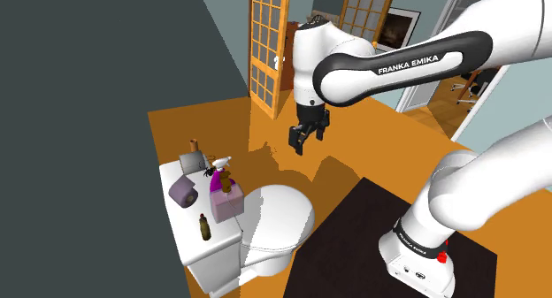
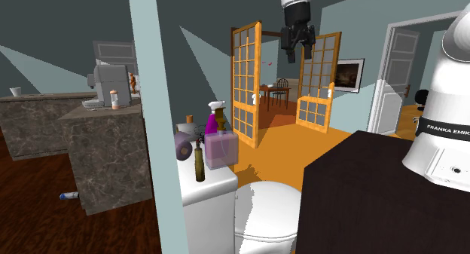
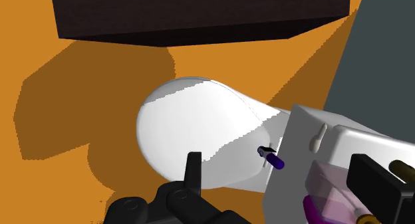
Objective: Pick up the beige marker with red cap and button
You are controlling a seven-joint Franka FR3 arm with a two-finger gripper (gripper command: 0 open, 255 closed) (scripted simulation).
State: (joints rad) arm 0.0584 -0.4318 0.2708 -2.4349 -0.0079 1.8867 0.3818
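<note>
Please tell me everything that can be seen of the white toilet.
The toilet is plain white and smooth; its material does not show. The oval lid is shut and lies flat. Behind it the box-shaped tank stands against the dark grey wall, with a small flush handle on its front. A purple roll, a dark brown bottle and a spray bottle stand on the tank. The toilet stands on the orange floor.

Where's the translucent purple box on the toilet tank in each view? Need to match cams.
Shoulder view: purple box lower left, on the white tank.
Second exterior view: box left of centre, beside the spray bottle.
Wrist view: box partly behind one black finger.
Shared landmark: white toilet lid, next to the tank in all three.
</note>
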